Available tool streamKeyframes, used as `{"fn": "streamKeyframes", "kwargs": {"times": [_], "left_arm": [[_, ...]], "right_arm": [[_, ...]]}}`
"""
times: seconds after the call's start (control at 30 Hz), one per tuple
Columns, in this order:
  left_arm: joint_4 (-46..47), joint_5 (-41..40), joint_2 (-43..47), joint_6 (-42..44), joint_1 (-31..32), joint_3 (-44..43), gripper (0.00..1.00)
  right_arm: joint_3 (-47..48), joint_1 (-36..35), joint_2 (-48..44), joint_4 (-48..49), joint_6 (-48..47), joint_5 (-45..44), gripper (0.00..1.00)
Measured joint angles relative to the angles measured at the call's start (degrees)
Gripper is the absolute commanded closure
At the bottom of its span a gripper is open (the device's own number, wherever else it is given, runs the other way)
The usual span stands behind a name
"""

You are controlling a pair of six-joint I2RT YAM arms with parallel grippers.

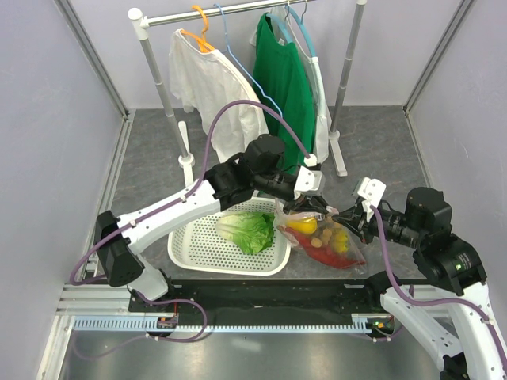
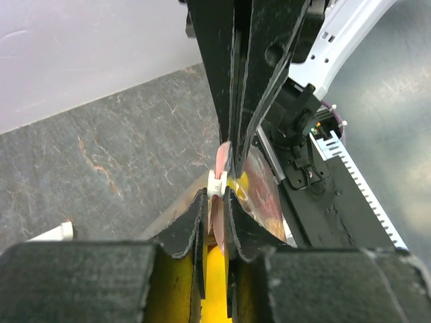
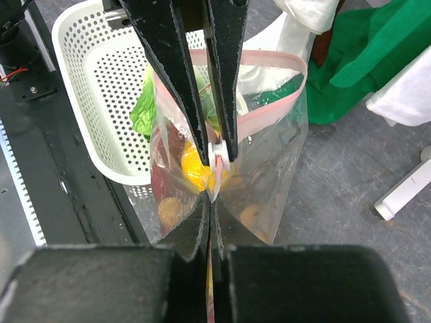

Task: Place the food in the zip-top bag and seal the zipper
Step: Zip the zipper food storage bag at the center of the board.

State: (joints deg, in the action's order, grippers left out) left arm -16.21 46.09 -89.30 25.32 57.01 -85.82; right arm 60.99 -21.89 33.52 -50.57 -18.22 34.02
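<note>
Closest to my right wrist camera, the right gripper [image 3: 211, 196] has its black fingers pressed together on the top edge of the zip-top bag [image 3: 269, 182], with no gap between them. The left gripper [image 2: 215, 202] meets it head-on, tips nearly touching, and is pinched down on the small white slider [image 2: 215, 182] of the pink zipper. The bag hangs between the two grippers just right of the white perforated basket [image 1: 186, 245], its lower end resting on the grey table [image 1: 158, 158]. Part of the mouth gapes open in a pink loop. Through the clear plastic I see a yellow fruit [image 3: 192, 168], though I can't tell banana from lemon, plus the brown longan bunch [image 1: 321, 235] and the red lobster [image 1: 333, 257]. The lettuce [image 1: 247, 229] lies in the basket, outside the bag. Behind, a white shirt [image 1: 206, 79] and a green shirt [image 1: 283, 79] hang on a rail.
</note>
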Motion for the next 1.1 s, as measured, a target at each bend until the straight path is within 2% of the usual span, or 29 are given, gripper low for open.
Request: {"fn": "streamKeyframes", "kwargs": {"times": [0.47,1.1], "left_arm": [[-0.9,0.9,1.4,0.1,-3.0,2.9,0.91],[-6.6,1.5,4.2,6.7,-13.0,10.1,0.91]], "right_arm": [[0.0,0.0,-0.5,-0.2,-0.1,-0.6,1.0],[3.0,0.0,-2.0,-0.9,3.9,-5.2,1.0]]}}
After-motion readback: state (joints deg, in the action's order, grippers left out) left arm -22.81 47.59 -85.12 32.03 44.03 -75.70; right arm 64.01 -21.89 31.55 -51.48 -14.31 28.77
